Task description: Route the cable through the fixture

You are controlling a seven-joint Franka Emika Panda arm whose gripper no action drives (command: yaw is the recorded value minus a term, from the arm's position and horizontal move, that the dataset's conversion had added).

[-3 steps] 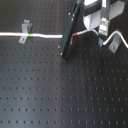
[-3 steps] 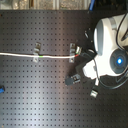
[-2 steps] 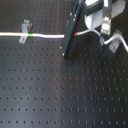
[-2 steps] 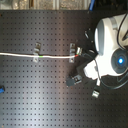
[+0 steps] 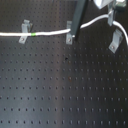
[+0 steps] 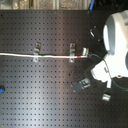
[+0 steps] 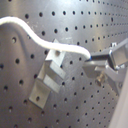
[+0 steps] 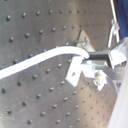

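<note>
In the first wrist view the claw pinches the white cable just beside a grey clip. The step looks best done by keeping the cord taut and lowering it squarely into that clip's slot, upper right of the first exterior view.

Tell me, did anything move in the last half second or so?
The fingers, shut on the cable partway along, carried it up and toward the first exterior view's right. The cable now arches higher near the right-hand clip. The cable's long stretch past the left clip slid a little to the right, but the clips themselves stayed put.
</note>
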